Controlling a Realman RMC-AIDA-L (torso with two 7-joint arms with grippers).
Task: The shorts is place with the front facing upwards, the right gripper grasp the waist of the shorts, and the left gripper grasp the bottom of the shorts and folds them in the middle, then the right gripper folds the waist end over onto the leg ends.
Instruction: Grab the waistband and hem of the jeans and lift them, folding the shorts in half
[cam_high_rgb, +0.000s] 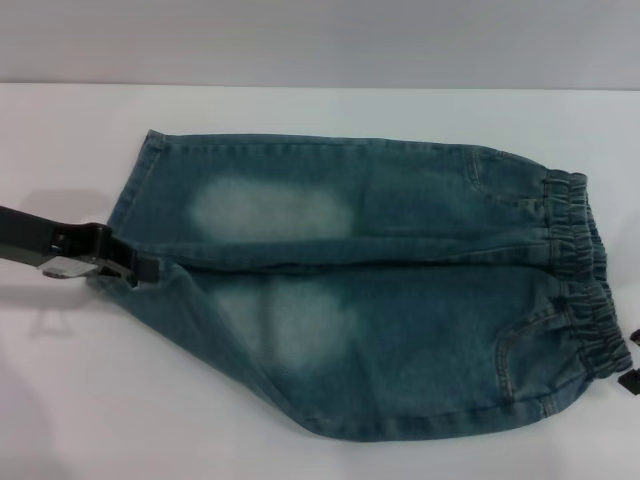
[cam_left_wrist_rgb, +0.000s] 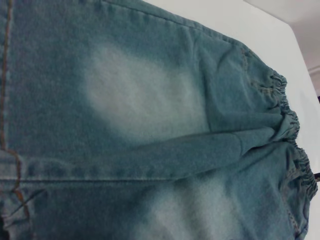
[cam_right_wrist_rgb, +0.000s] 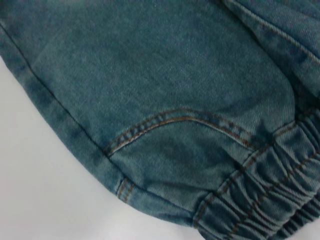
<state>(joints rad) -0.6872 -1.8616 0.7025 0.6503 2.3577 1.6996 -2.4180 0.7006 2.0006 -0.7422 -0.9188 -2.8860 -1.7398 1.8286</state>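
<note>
Head view: one pair of shorts (cam_high_rgb: 370, 300) lies mid-frame on a white table (cam_high_rgb: 80, 400). Right gripper (cam_high_rgb: 632, 375) peeks at lower right, state unclear. Left gripper (cam_high_rgb: 135, 268) pinches the hem (cam_high_rgb: 125, 200) at left.

The shorts (cam_high_rgb: 370, 300) lie on the desk (cam_high_rgb: 100, 400), stretched sideways across it, with the front leg's end lifted. The waist (cam_high_rgb: 585, 270) is at the right, the leg ends (cam_high_rgb: 135, 215) at the left. One leg lies behind, the other in front of it, their inner edges touching along the middle. The left gripper (cam_high_rgb: 135, 268) is at the left, touching the bottom of the shorts. The right gripper (cam_high_rgb: 630, 380) sits at the right edge, just beside the waist's front corner.
</note>
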